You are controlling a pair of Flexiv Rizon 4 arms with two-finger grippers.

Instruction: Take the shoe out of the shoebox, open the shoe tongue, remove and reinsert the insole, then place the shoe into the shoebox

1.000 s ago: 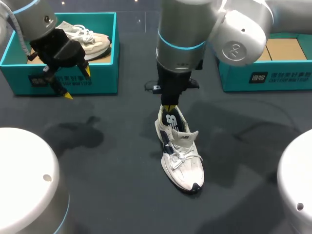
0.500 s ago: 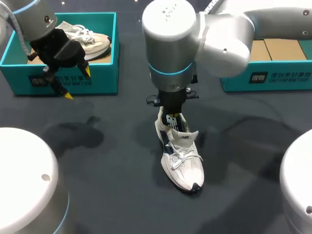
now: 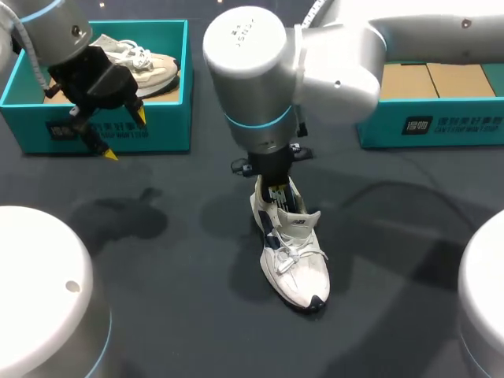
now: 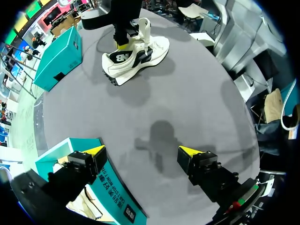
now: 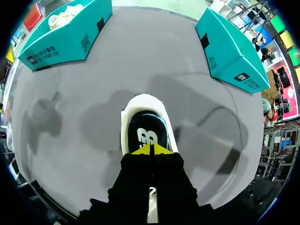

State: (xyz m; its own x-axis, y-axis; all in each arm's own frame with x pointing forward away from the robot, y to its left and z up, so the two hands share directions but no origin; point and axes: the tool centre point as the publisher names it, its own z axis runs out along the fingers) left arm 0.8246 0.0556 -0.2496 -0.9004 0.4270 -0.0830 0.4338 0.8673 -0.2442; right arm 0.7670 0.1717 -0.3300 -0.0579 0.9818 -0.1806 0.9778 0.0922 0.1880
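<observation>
A dark grey, matte tabletop (image 3: 181, 315) spreads flat and even. Soft, blurred shadows (image 3: 118, 216) lie across the tabletop's left half.

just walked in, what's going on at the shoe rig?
The right hand is down in the heel opening of a white and navy sneaker that stands on the table. Its tips are closed together over the heel part of the dark insole; whether they have pinched it is unclear. The left hand hangs open over the front wall of the left shoebox, which holds another sneaker.
</observation>
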